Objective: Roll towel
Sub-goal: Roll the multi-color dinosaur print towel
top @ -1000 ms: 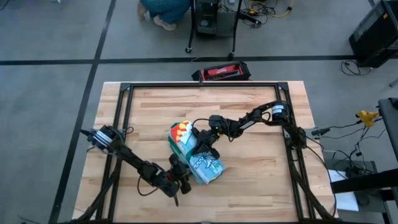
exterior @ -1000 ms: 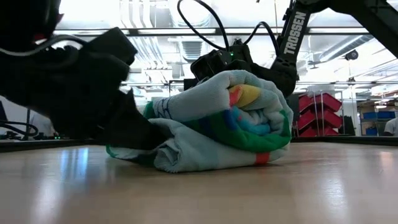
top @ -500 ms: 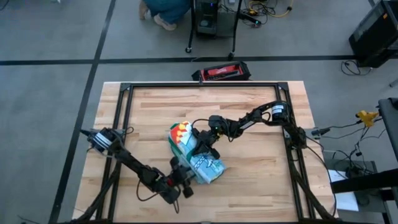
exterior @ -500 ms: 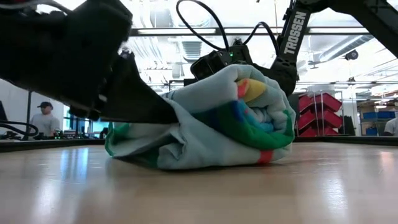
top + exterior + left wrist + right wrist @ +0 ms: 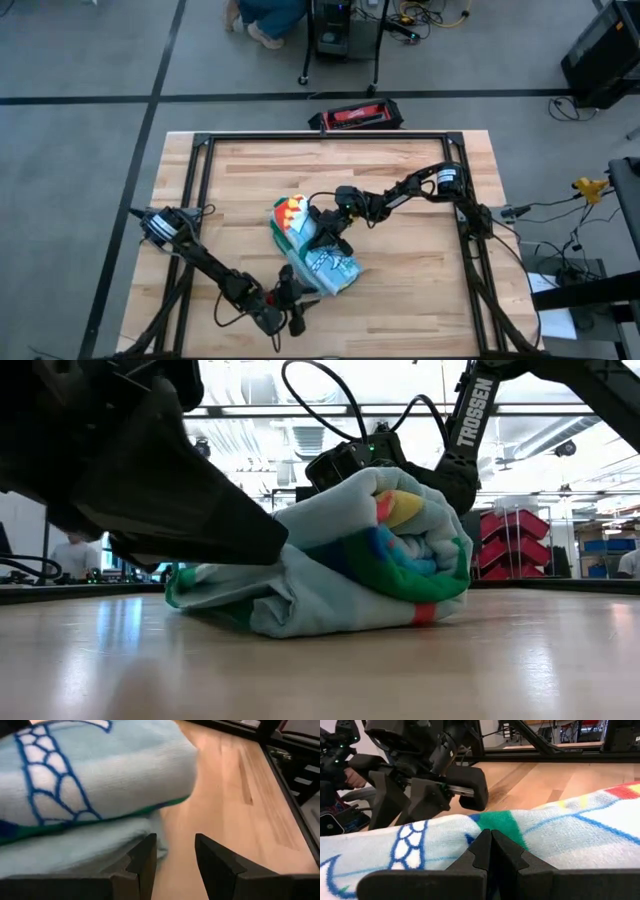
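The towel lies rolled into a thick bundle on the middle of the wooden table, its coiled end facing the low view and a loose pale blue flap on the wood. My left gripper stands open at the roll's near end, only bare wood between its fingers. My right gripper is shut on top of the roll, at its middle. My left gripper has one finger close beside the towel's lower pale blue fold; whether they touch, I cannot tell. My right gripper lays its shut fingertips against the roll's upper surface, slanting down from the table's far right. The roll rests on the table. Whether cloth is caught between the tips, I cannot tell.
A black metal frame runs round the tabletop. A red and black case lies just past the far edge. Bare wood spreads to the right of the towel and at the far left.
My left gripper has drawn back from the towel toward the table's near edge, rising a little and tipping its fingers up, still open. The towel's near fold, which it lay against, has slumped onto the wood. The roll itself stays put.
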Available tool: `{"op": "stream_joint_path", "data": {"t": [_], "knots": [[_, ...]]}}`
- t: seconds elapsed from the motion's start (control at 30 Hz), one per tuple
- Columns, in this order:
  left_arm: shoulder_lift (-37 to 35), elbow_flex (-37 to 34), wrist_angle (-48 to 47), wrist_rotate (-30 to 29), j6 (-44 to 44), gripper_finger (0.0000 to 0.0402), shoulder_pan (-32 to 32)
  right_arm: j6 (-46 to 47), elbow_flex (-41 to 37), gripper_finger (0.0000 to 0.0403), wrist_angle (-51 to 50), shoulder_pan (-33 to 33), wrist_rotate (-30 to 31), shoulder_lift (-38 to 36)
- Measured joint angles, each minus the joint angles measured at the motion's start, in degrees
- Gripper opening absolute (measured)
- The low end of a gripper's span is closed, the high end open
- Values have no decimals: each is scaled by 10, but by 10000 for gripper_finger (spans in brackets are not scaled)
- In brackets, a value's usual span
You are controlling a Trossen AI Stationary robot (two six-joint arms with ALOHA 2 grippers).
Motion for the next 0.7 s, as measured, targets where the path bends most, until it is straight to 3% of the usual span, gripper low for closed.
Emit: {"op": "stream_joint_path", "data": {"t": [0.27, 0.7], "knots": [[0, -1, -85, -37, -72, 119, -10, 0, 0, 0, 0, 1, 1, 0], [5, -1, -92, -99, -57, 119, 3, -3, 0, 0, -1, 1, 1, 0]]}}
